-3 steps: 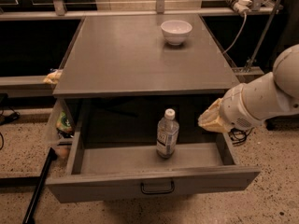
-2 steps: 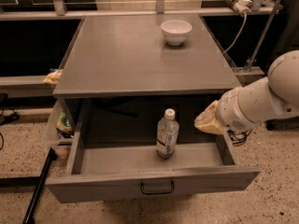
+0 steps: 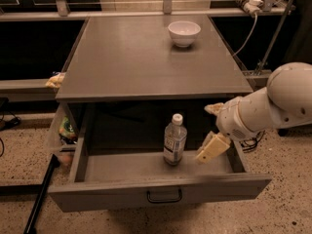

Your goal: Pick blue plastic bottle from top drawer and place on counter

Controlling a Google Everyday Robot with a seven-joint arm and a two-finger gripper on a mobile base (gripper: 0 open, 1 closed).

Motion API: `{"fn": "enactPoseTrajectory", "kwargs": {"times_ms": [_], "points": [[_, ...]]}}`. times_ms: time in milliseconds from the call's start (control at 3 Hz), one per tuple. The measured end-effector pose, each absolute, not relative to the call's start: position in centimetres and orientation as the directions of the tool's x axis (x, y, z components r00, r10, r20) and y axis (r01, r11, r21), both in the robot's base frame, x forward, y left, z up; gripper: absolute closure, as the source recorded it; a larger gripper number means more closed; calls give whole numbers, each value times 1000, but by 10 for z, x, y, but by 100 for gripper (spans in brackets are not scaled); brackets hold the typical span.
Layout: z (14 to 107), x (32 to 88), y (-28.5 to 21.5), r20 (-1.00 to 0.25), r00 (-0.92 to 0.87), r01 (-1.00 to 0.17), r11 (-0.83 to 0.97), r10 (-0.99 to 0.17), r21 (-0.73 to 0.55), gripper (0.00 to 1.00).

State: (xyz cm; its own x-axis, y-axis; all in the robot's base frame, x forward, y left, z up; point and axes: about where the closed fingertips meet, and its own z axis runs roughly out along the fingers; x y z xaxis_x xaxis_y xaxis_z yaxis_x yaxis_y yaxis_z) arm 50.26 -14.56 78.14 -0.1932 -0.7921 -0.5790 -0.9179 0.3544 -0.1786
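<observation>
The blue plastic bottle stands upright in the middle of the open top drawer, white cap up. The counter lies above and behind it. My gripper reaches in from the right on a white arm, inside the drawer's right part, a short gap to the right of the bottle and not touching it. Its two cream fingers stand spread apart, one near the counter's edge, one lower over the drawer floor. It holds nothing.
A white bowl sits at the back of the counter. A clear bin with small items hangs at the cabinet's left side. A dark pole leans at the lower left. Cables and a power strip are at the upper right.
My gripper has moved left into the drawer, closer to the bottle, and its fingers have spread apart. The bottle and drawer have not moved.
</observation>
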Motion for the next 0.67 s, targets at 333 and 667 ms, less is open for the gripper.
{"fn": "enactPoseTrajectory", "kwargs": {"times_ms": [333, 667], "points": [[769, 509, -135, -598, -195, -923, 352, -777, -156, 0], [755, 515, -119, -627, -193, -928, 347, -755, -133, 0]]}}
